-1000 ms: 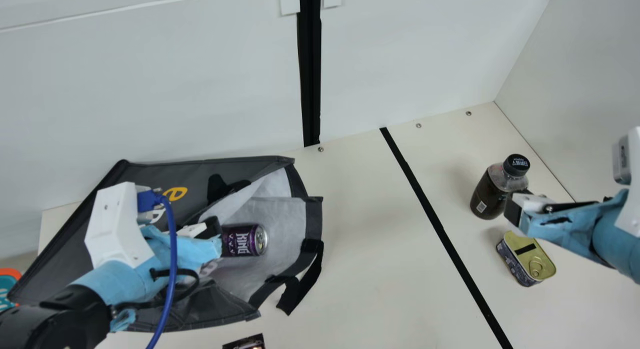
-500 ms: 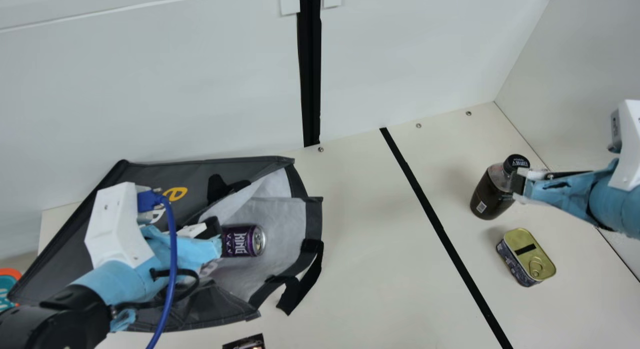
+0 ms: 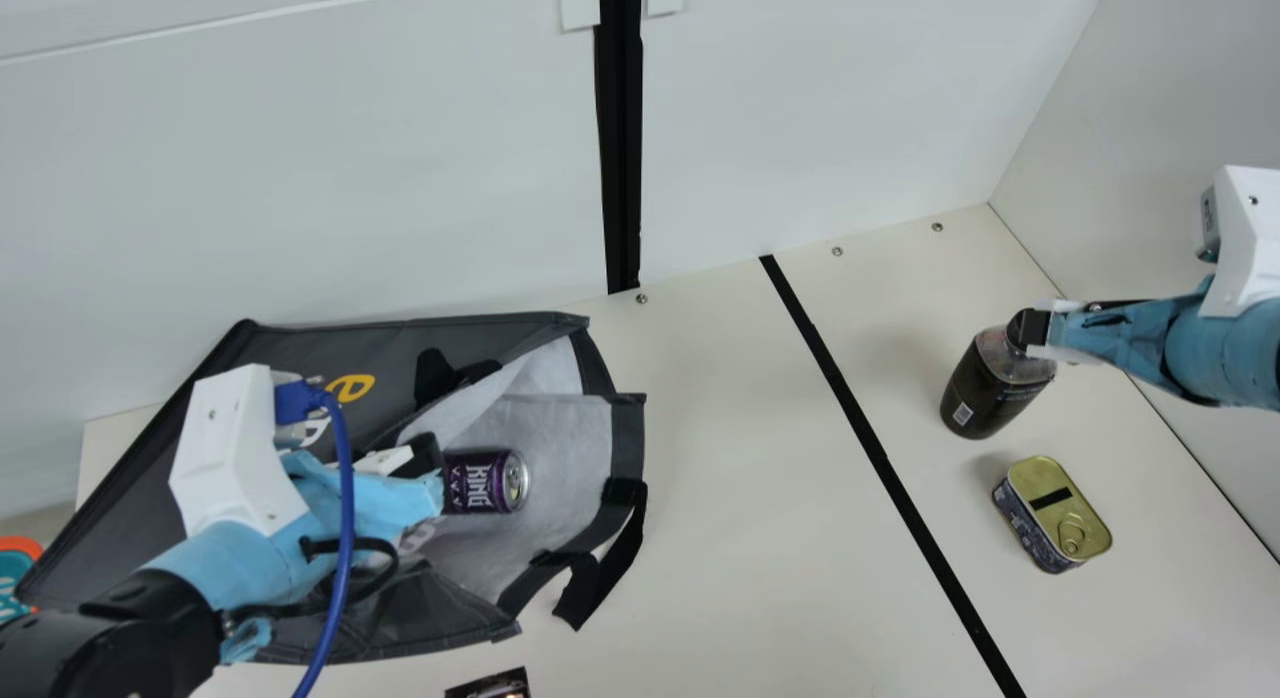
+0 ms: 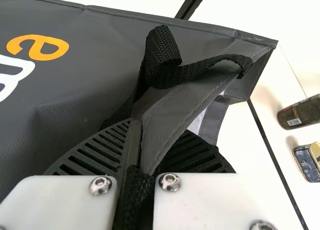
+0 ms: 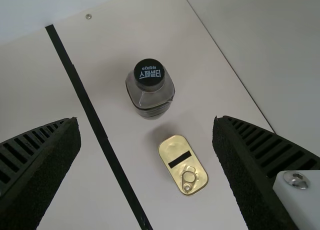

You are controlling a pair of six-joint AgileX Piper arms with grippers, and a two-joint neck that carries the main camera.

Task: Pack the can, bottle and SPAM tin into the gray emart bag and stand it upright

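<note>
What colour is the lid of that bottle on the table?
Black; the bottle's lid shows best in the right wrist view.

In the right wrist view, my right gripper is standing open, its two ribbed fingers parting widely. The bottle is standing upright on the table, its black cap facing my camera. The SPAM tin is lying near it, pull-ring lid up. A black strip is running past both.
</note>
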